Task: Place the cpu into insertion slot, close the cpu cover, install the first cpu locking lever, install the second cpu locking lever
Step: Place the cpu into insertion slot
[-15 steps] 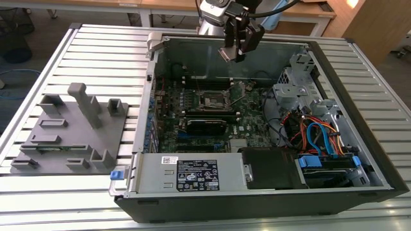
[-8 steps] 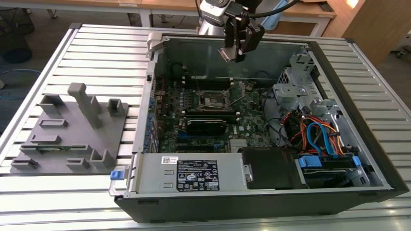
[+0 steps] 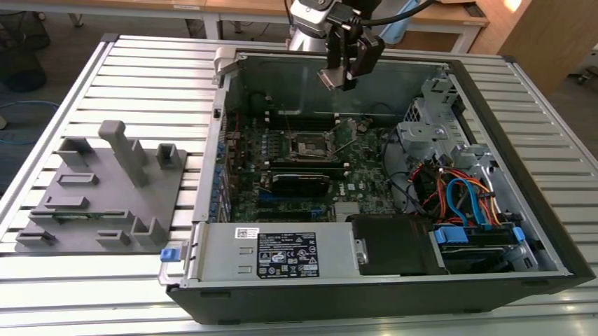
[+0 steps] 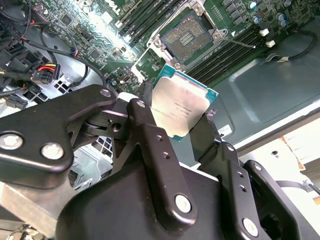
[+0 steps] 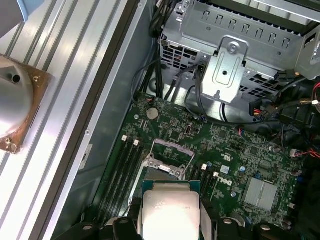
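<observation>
Cpu (image 4: 182,107) held over the motherboard (image 3: 251,164)
The gripper (image 3: 337,78) pinches the cpu by 2 opposite edges inside the open computer case (image 3: 374,297); the insertion slot (image 4: 187,35) lies uncovered below it.

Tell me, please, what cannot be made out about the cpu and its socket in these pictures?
- Clamped edges of the cpu in the gripper: second wrist view, hidden behind the fingers.
- Part of the cpu: first wrist view, cut off by the picture's edge.
- Near side of the insertion slot: first wrist view, covered by the cpu.
- Insertion slot's contacts: exterior view, too small.
</observation>
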Controlling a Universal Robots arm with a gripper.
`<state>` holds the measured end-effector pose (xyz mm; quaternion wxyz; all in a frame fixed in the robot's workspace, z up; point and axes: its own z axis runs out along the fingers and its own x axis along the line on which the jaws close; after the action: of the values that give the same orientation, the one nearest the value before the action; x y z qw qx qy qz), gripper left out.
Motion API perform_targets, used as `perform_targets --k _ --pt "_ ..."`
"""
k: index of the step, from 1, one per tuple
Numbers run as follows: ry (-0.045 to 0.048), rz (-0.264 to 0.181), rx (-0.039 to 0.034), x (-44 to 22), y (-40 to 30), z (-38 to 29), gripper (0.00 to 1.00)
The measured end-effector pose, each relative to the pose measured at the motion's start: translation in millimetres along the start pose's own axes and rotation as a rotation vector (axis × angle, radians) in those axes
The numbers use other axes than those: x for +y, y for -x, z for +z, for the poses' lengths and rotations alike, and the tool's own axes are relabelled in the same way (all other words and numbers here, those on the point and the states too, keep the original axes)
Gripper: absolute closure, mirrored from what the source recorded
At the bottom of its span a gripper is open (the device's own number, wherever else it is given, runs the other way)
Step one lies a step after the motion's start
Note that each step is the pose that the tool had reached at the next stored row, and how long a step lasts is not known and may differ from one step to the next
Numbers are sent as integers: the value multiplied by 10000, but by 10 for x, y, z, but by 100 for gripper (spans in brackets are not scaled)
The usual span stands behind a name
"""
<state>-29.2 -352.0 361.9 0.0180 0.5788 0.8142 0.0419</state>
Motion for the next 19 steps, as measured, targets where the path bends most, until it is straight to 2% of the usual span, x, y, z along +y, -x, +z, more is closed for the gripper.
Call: perform_targets --k 19 --pt "8 389 -34 0 0 0 46"
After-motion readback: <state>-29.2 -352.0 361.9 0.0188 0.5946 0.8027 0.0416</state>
